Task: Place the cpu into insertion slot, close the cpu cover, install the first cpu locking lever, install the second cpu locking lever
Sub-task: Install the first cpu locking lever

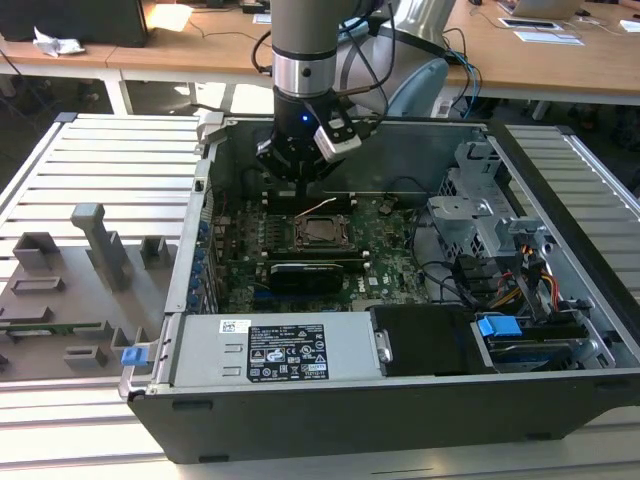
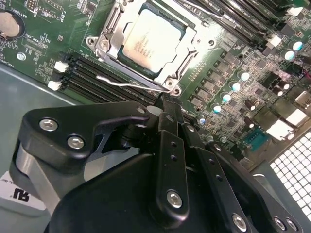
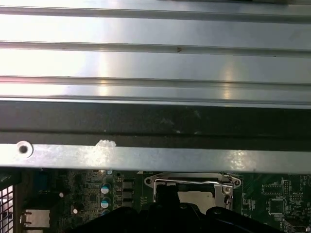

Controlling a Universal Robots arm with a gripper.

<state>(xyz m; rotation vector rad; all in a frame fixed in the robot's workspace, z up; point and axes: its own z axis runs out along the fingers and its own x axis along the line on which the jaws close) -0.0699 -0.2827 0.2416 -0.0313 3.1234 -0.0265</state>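
The cpu (image 2: 151, 41), a silver-grey square, lies in the insertion slot (image 1: 320, 233) on the green motherboard. The cpu cover (image 2: 112, 42), a metal frame, lies flat around the chip, also seen in the first wrist view as the cpu cover (image 3: 228, 181). A thin wire locking lever (image 2: 121, 81) runs along the socket edge nearest my gripper. My gripper (image 2: 165, 104) is shut with nothing held, its tips just off the lever's end at the socket corner. In the exterior view the gripper (image 1: 300, 188) hangs over the board just behind the socket.
The open computer case has a metal wall (image 3: 155, 63) close behind the gripper. Black memory slots (image 2: 92, 77) lie beside the socket. A black card (image 1: 315, 272) sits in front of it, a drive cage (image 1: 478, 215) to the exterior view's right, and a grey fixture tray (image 1: 80, 290) to its left.
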